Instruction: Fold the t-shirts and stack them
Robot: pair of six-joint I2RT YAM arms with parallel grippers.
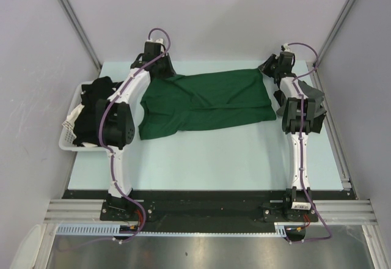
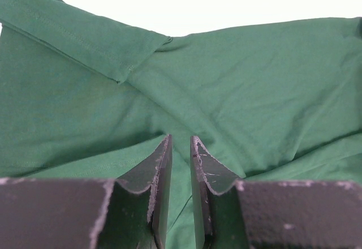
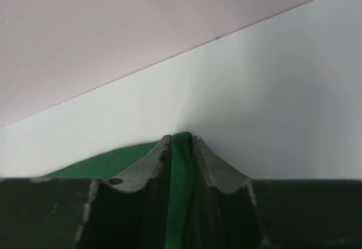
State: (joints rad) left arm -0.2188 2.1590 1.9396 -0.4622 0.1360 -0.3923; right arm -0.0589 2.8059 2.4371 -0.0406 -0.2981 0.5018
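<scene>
A dark green t-shirt (image 1: 208, 101) lies spread across the far half of the table, wrinkled, with one sleeve (image 2: 85, 37) folded over its body. My left gripper (image 1: 162, 69) is at its far left corner. In the left wrist view the jaws (image 2: 181, 140) stand close together with green cloth in the narrow gap, and creases run toward them. My right gripper (image 1: 268, 68) is at the far right corner. There a fold of green cloth (image 3: 182, 164) is pinched between the fingers, just above the pale tabletop. Black t-shirts (image 1: 95, 98) lie heaped in the basket.
A white slatted basket (image 1: 68, 136) stands at the table's left edge, beside the left arm. Grey walls close in behind and on both sides. The pale table surface (image 1: 214, 159) stretches from the shirt to the arm bases.
</scene>
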